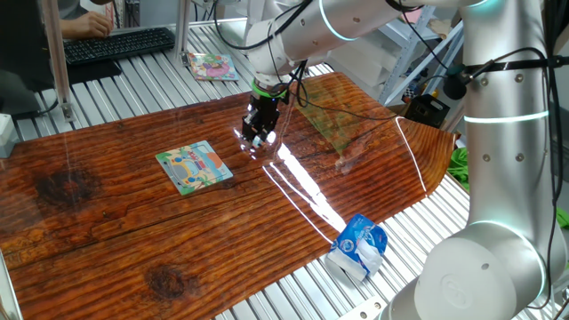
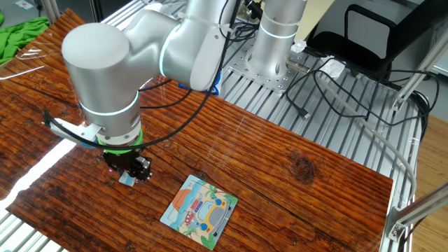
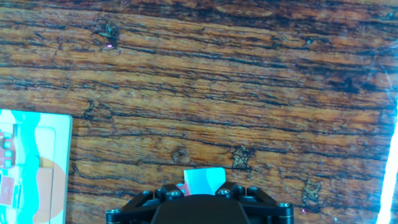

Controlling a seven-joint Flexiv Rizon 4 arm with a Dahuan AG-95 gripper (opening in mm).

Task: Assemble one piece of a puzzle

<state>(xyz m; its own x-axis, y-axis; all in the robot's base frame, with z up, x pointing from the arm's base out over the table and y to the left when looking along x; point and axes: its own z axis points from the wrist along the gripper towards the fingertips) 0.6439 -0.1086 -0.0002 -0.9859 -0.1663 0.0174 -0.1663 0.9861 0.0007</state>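
While the gripper (image 2: 130,176) pinches the piece (image 3: 203,181) above the table (image 1: 107,231), the puzzle (image 2: 199,211) lies near.

Robotics lab bench. Wood-grain table sheet (image 1: 107,204) lies on a slatted aluminium frame (image 1: 293,289). Arm base is bolted to a metal plate (image 2: 269,66) just behind the sheet, loose cables (image 2: 329,91) trailing beside it. Beyond the sheet's far edge: keyboard (image 1: 116,44) with someone's hand resting beside it. Office chair (image 2: 364,35) near the plate.
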